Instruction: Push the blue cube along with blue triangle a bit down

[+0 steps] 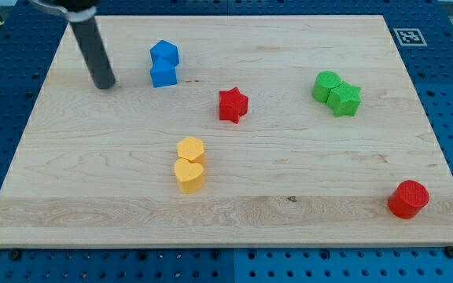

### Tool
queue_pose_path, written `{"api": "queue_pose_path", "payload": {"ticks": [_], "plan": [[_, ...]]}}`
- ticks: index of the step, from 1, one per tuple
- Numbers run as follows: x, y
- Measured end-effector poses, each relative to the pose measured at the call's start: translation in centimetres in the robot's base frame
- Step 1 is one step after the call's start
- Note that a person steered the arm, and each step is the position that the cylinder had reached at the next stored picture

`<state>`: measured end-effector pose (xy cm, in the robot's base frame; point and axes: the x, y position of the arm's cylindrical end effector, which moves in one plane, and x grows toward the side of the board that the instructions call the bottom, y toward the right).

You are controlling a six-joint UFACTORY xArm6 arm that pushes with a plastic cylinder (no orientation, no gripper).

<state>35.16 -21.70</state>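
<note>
Rod tip sitting left of the two blue blocks, not touching them.

Wooden board point(289, 196) is filling most of the view, resting on a blue perforated table point(447, 94). The dark rod is leaning in from the far left corner, and my tip point(105, 85) is resting on the board just left of the blue pair, with a small gap showing. There are no fingers on this rig, only the bare rod, so nothing is being pinched. The blue cube point(163, 74) is sitting in the far left area, touching the second blue block point(164, 53) just in front of it; I cannot confirm its shape. Red cylinder point(408, 198) is lying near right. Green pair point(336, 93) is touching, far right. Yellow pair point(189, 163) is touching near centre. Red star point(232, 104) is sitting mid-board.
</note>
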Motion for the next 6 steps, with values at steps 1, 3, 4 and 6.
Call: {"api": "queue_pose_path", "payload": {"ticks": [1,3,4,6], "plan": [[-4.2,-1.5],[-6.0,4.4],[-6.0,7.5],[-2.2,9.8]]}}
